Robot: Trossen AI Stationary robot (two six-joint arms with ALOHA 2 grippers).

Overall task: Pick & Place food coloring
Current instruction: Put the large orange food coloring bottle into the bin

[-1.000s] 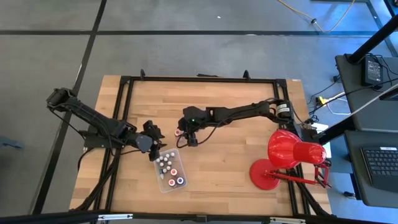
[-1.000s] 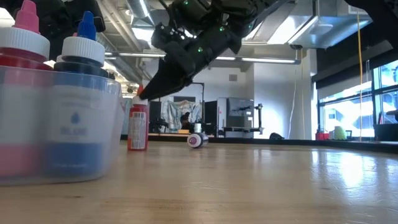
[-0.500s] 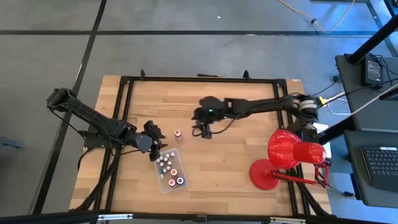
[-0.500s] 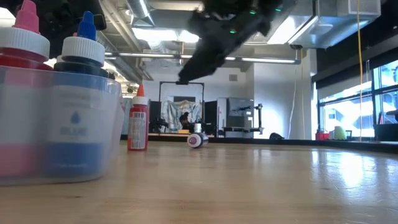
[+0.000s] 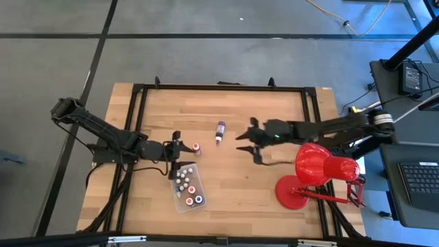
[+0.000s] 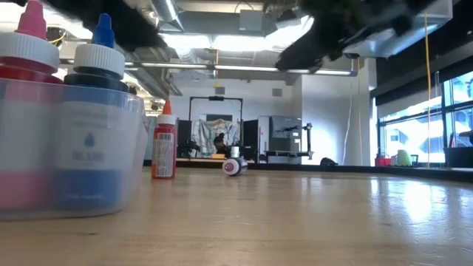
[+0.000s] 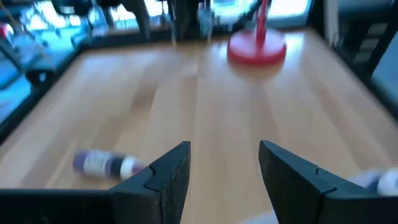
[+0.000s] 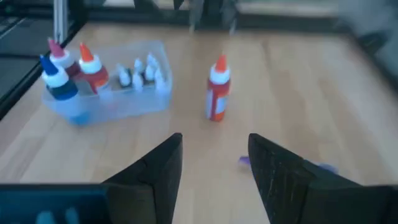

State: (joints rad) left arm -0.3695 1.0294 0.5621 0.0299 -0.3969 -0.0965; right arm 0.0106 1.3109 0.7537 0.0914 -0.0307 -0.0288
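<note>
A red food coloring bottle (image 5: pixel 196 147) stands upright on its base on the wooden table; it also shows as a red bottle (image 8: pixel 217 92) in the right wrist view. A purple bottle (image 5: pixel 220 130) lies on its side farther back, seen again as the purple bottle (image 7: pixel 104 164). More small bottles stand in the clear tray (image 5: pixel 203 184). My left gripper (image 5: pixel 182 148) hangs open just left of the red bottle. My right gripper (image 5: pixel 247 143) hangs open above the table, right of both bottles, with nothing between its fingers.
A big red desk lamp (image 5: pixel 317 167) stands at the table's right, its round base (image 7: pixel 256 48) on the wood. A black frame (image 5: pixel 219 87) runs around the table. Bare wood lies between the bottles and the lamp.
My right gripper has drawn back from the red bottle toward the table's right edge, rising a little; the bottle stays upright where it was. The purple bottle, earlier under that arm in the high view, now shows. My left gripper has rolled and tipped up toward level, rising slightly.
</note>
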